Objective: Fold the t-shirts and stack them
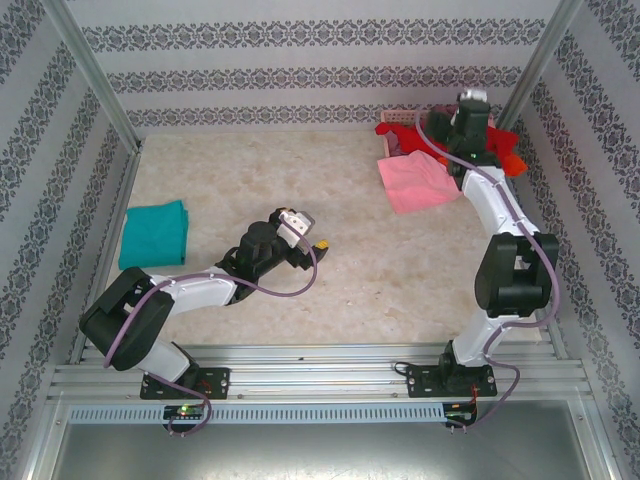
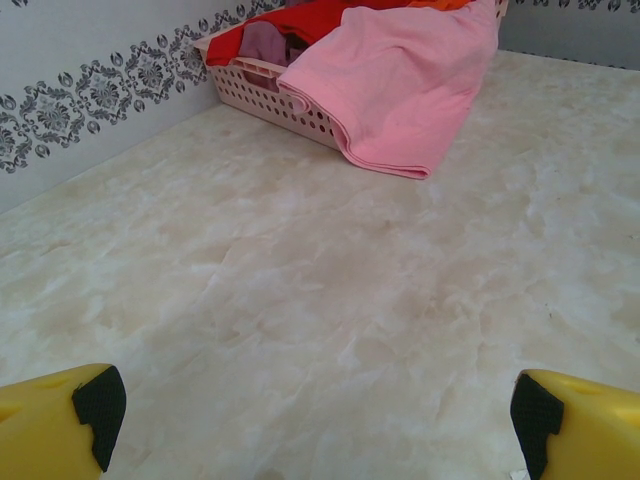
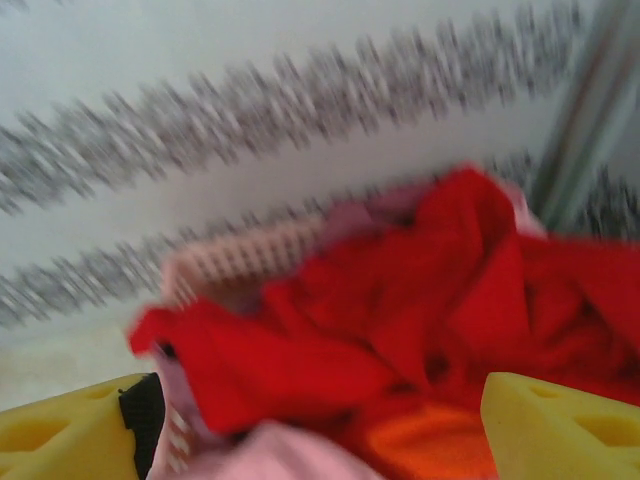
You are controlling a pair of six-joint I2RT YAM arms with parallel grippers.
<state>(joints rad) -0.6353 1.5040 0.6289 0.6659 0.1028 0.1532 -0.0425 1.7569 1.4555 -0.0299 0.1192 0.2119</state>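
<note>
Right wrist view: your right end effector (image 3: 320, 420) gapes empty, the red t-shirt (image 3: 400, 330) heaped just ahead in the basket (image 3: 240, 255); the pink t-shirt (image 3: 280, 455) spills toward frame bottom. Your left end effector (image 2: 315, 405), also open, sits well apart.

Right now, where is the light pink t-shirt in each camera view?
Top external: light pink t-shirt upper right, spilling out of pink lattice basket.
Left wrist: top centre, draped over the rim.
Right wrist: blurred pale patch at bottom edge, probably it.
Shared landmark: the pink lattice basket.
</note>
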